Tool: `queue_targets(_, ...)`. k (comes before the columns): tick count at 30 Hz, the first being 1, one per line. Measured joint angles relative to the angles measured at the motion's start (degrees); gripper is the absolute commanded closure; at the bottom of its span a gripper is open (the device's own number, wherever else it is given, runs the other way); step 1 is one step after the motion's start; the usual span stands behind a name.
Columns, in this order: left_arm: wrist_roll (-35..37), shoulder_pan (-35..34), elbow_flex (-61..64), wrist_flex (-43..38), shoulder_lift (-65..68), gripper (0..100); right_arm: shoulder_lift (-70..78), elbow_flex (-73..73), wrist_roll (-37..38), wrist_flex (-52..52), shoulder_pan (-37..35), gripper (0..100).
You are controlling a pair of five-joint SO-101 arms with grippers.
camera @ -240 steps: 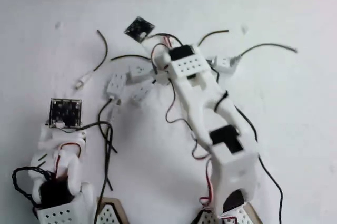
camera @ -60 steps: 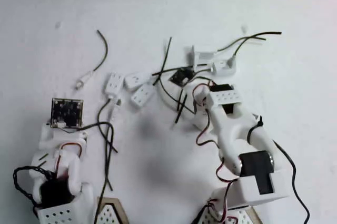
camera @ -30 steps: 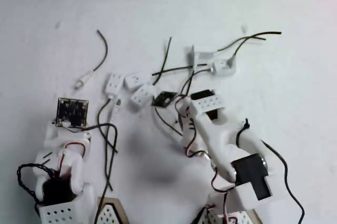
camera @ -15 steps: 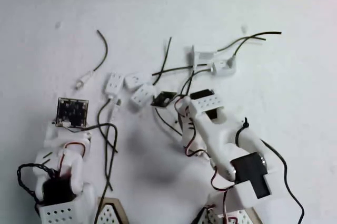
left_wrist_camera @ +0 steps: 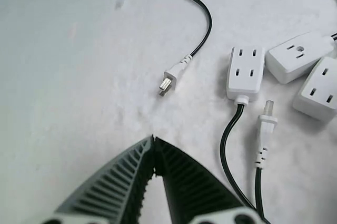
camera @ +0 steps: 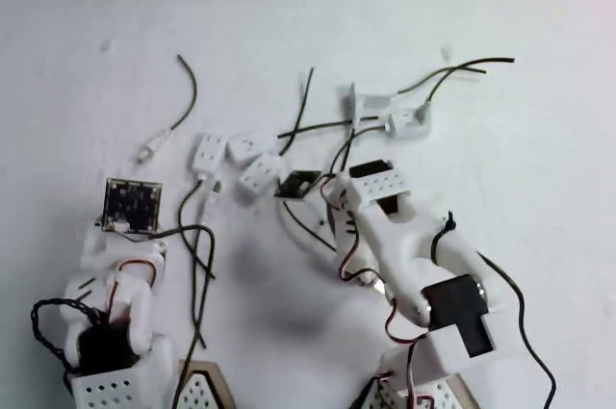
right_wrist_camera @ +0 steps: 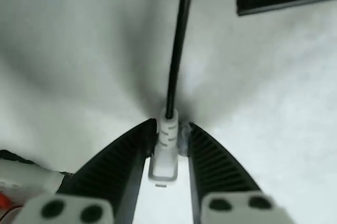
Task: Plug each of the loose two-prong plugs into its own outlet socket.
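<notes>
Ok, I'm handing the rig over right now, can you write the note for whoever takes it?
Left gripper: shut, empty, over bare table near the loose plugs.
Right gripper: shut on a white plug, black cord leading away.
Corded socket block, second socket and third socket lie clustered; a short-cord plug and a second loose plug lie beside the block.
Done: nothing visibly plugged into those three.
Left: seat the held plug, then both loose ones, each in its own socket.
</notes>
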Motion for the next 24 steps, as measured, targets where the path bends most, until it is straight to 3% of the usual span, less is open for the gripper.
queue_targets(3, 0.0, 0.0, 0.0, 0.0, 0.0, 98, 0.0, 0.0, 0.0, 0.1, 0.4, 98.9)
queue_targets(9, 0.0, 0.0, 0.0, 0.0, 0.0, 98, -1.8, 0.8, 0.0, 2.6, 0.5, 98.1)
queue_targets(13, 0.0, 0.0, 0.0, 0.0, 0.0, 98, -11.0, 0.8, -0.3, 6.9, 0.0, 98.1)
queue_targets(17, 0.0, 0.0, 0.0, 0.0, 0.0, 98, -25.8, 0.8, -7.6, 7.8, 0.0, 98.1)
queue_targets(24, 0.0, 0.0, -0.4, -1.3, 0.0, 98, -51.5, 6.4, -29.0, 2.6, -3.9, 98.1)
